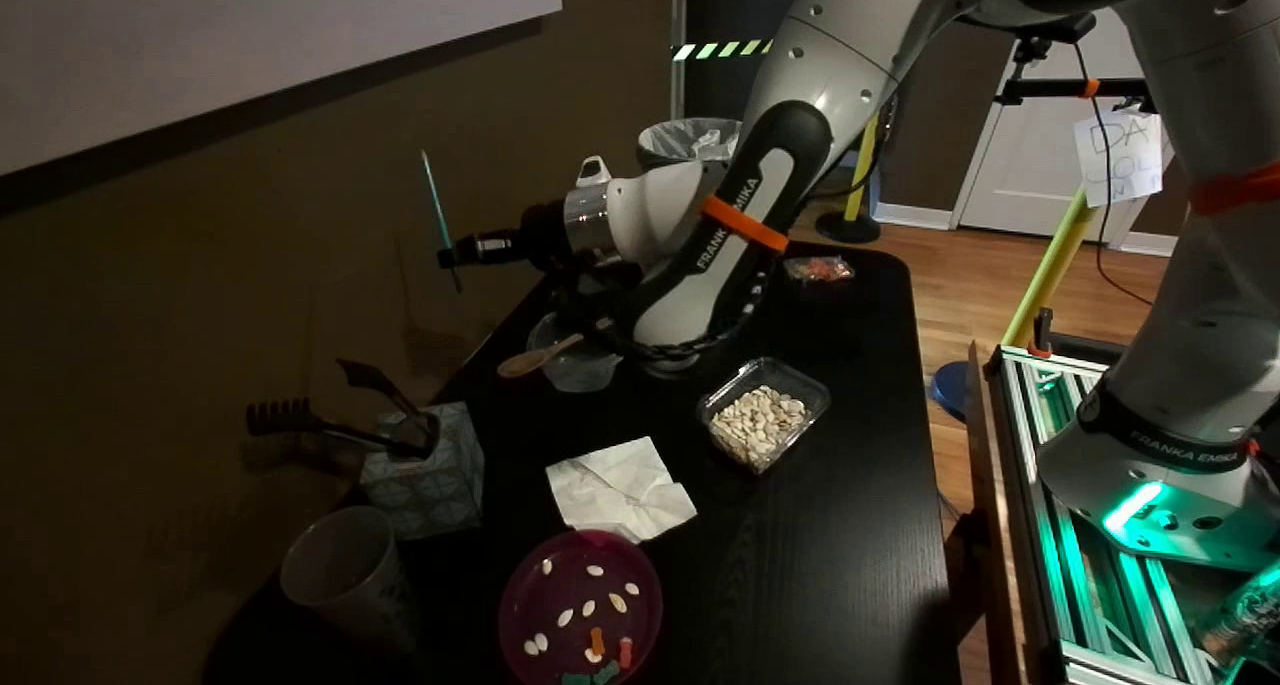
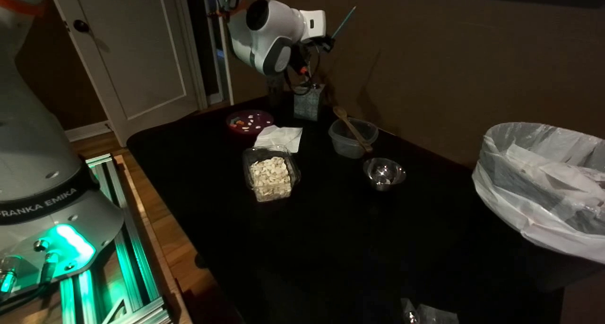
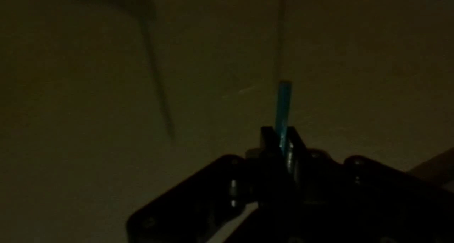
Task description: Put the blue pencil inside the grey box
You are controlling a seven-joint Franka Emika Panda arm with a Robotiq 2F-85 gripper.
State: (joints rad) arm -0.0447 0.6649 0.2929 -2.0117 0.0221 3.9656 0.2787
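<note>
The blue pencil (image 1: 436,202) is a thin cyan stick held high near the brown wall. It also shows in an exterior view (image 2: 344,21) and in the wrist view (image 3: 283,104). My gripper (image 1: 449,256) is shut on the pencil's lower part, with a long part rising above the fingers and a short end below. The fingertips (image 3: 279,138) pinch it in the wrist view. The pencil is tilted somewhat off upright. The grey box (image 1: 430,490), patterned and squarish, stands at the table's wall side and holds dark-handled utensils (image 1: 340,425). It also shows below my gripper (image 2: 308,104).
A cup (image 1: 345,575) stands beside the box. A purple plate (image 1: 580,605), white napkin (image 1: 620,490), clear tub of beige bits (image 1: 760,425) and clear bowl (image 2: 352,142) with wooden spoon (image 2: 352,127) are on the table. A metal bowl (image 2: 384,173) and bin (image 2: 534,210) are farther along.
</note>
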